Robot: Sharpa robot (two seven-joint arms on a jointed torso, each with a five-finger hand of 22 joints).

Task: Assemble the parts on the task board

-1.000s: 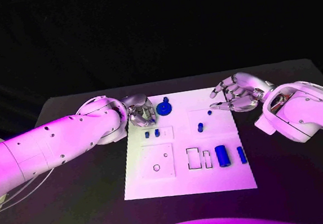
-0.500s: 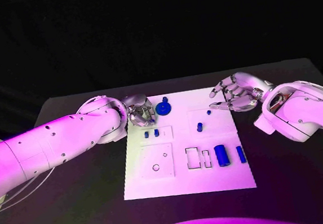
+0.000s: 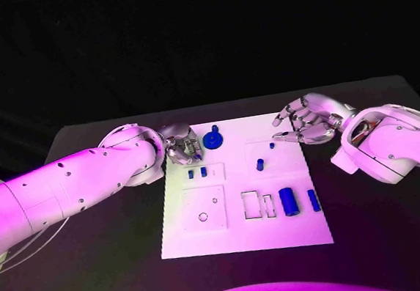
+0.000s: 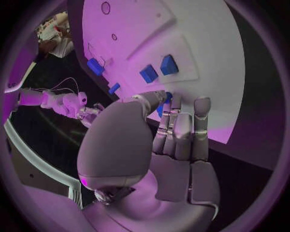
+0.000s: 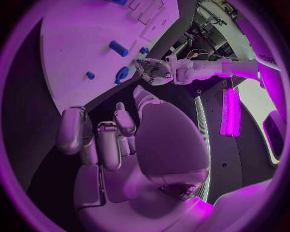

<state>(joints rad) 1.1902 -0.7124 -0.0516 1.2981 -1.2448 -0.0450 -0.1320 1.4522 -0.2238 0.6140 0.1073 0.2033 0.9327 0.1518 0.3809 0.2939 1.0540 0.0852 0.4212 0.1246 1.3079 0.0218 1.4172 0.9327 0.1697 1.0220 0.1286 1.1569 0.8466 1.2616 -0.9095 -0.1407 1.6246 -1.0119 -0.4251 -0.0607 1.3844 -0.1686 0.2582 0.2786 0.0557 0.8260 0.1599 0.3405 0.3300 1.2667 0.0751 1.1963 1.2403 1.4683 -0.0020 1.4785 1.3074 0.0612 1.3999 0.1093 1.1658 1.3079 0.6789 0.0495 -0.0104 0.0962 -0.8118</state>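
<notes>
The white task board (image 3: pixel 246 225) lies mid-table. A round blue part (image 3: pixel 214 142) stands near its far left corner, and my left hand (image 3: pixel 181 144) hovers just beside it with fingers curled in against the thumb. In the left wrist view a bit of blue (image 4: pixel 166 98) peeks out behind the fingers (image 4: pixel 181 130), a small part held between the thumb and fingertips. Two small blue parts (image 3: pixel 197 172) stand in a raised block and another (image 3: pixel 260 165) near the middle. Two blue cylinders (image 3: pixel 289 202) lie at the right. My right hand (image 3: pixel 306 121) hangs over the far right corner, fingers apart and empty.
Outlined slots (image 3: pixel 251 205) and a raised square with a hole (image 3: pixel 204 211) mark the board's near half. A tiny blue part (image 3: pixel 271 144) sits just before the right hand. Bare black table (image 3: pixel 108 249) surrounds the board on both sides and toward the front.
</notes>
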